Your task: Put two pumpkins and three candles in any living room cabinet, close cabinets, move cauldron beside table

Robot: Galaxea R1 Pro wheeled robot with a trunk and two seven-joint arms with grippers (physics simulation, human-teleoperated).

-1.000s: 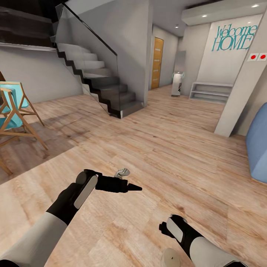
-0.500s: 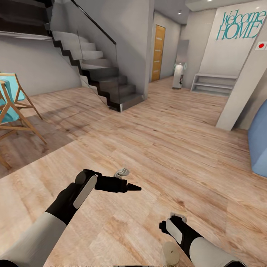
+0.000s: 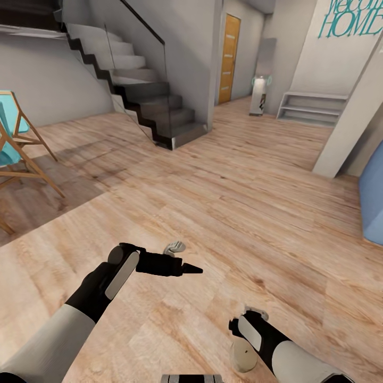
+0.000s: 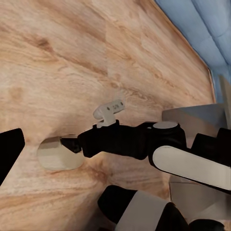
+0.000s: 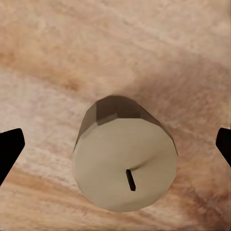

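Setting: You are looking down over both arms at a pale wood-plank floor [image 3: 229, 175] in an open room.
Left arm: Your left gripper [image 3: 194, 269] sits at about 7 o'clock in the head view, its dark fingers spread wide open and aimed toward 3 o'clock, with nothing between them.
Right arm: Your right gripper [image 4: 67, 144] reaches in from 5 o'clock in the head view. From the left wrist camera its dark fingertips look to meet the side of a candle. From the right wrist camera the two fingertips [image 5: 10, 149] show at opposite edges, spread wide, with clear floor between each tip and the candle. So you have it bracketed, but whether the fingers truly press on it you cannot tell.
Candle: The candle [image 5: 126, 161] is a stubby tan cylinder with a short dark wick in its flat pale top. In the head view it lies at 6 o'clock [image 3: 243, 355], just beside the right wrist. Whether it rests on the floor or hangs above it, you cannot tell.
Stairs: A dark staircase [image 3: 143, 106] with a glass side panel rises at 11 o'clock.
Chair: A wooden chair [image 3: 21, 154] with a turquoise seat stands at 9 o'clock.
Door: An orange door [image 3: 230, 58] stands at 12 o'clock.
Shelf: A low grey shelf [image 3: 314, 109] sits at 1 o'clock, under teal wall lettering [image 3: 351, 18].
Sofa: A blue sofa edge [image 3: 372, 202] shows at 3 o'clock.
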